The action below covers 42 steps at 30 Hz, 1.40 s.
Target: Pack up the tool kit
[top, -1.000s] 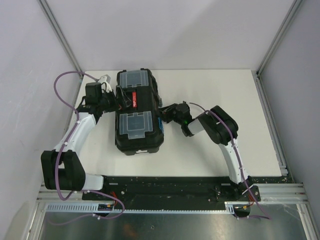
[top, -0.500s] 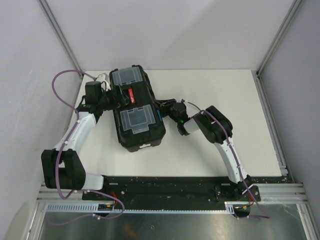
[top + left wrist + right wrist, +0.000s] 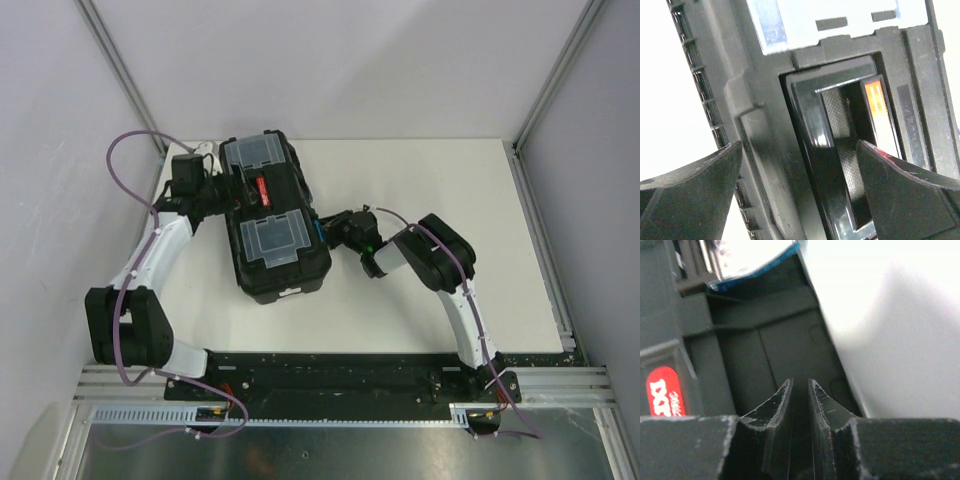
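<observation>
The black toolbox (image 3: 272,262) lies closed on the white table, with two clear lid compartments (image 3: 272,240) and a red-marked handle (image 3: 262,189) between them. My left gripper (image 3: 226,188) is open at the box's left side. In the left wrist view its jaws (image 3: 800,150) stand wide apart over the lid's edge and the handle (image 3: 840,150), whose red mark (image 3: 876,107) shows. My right gripper (image 3: 334,228) is shut and empty, its tips (image 3: 800,382) against the box's right wall below a blue latch (image 3: 760,270). The screwdrivers are out of view.
The white table (image 3: 430,180) extends to the right and the back. Grey walls and metal frame posts (image 3: 125,75) enclose it. A purple cable (image 3: 125,160) loops off the left arm. The black base rail (image 3: 340,370) runs along the near edge.
The toolbox has turned, its far end swung to the left, then stayed put. The left arm has shifted slightly back and the right gripper has stayed at the box's right side.
</observation>
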Tool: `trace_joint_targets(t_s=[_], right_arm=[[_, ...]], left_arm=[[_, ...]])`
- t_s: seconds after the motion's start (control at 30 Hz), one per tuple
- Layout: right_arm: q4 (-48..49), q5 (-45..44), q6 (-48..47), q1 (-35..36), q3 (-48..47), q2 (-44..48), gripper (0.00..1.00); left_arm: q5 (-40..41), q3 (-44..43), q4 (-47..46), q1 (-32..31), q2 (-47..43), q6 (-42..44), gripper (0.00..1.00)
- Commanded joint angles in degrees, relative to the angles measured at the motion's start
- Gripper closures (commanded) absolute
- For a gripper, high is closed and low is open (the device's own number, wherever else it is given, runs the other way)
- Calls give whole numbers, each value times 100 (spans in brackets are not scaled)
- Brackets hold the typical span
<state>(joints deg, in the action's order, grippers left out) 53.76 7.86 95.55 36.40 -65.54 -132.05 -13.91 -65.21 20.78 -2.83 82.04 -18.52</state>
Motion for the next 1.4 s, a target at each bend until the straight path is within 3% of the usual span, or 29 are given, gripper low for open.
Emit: trace_joint_targets(t_s=[0.0, 0.33, 0.47, 0.6, 0.87, 1.0, 1.13, 1.2, 1.23, 1.37], right_arm=[[542, 385, -373, 624, 450, 611, 77], [1205, 888, -1083, 1112, 702, 665, 80], [724, 1009, -1611, 1296, 920, 989, 80], [348, 467, -1479, 1357, 1483, 1255, 79], [-599, -1086, -1306, 906, 2340, 2083, 78], [-788, -1680, -1348, 846, 2333, 2305, 68], [-646, -1883, -1298, 740, 2108, 2153, 45], [-691, -1864, -1329, 678, 1850, 1976, 39], [-673, -1857, -1311, 641, 1728, 1877, 40], [-620, -1644, -1033, 485, 1135, 1322, 60]], left_arm=[[19, -117, 556, -147, 557, 406, 1], [-96, -767, 327, -117, 1047, 626, 1], [-383, -895, 99, -113, 1234, 597, 1], [-276, -831, -116, -115, 1181, 515, 1], [1640, -882, -320, -118, 488, 363, 1], [2142, -1264, -406, -113, 481, 334, 1], [1852, -1914, -398, -117, 853, 413, 1], [1658, -2142, -405, -118, 1021, 363, 1], [1604, -2205, -406, -115, 1084, 317, 1], [1623, -2504, -418, -117, 1336, 386, 1]])
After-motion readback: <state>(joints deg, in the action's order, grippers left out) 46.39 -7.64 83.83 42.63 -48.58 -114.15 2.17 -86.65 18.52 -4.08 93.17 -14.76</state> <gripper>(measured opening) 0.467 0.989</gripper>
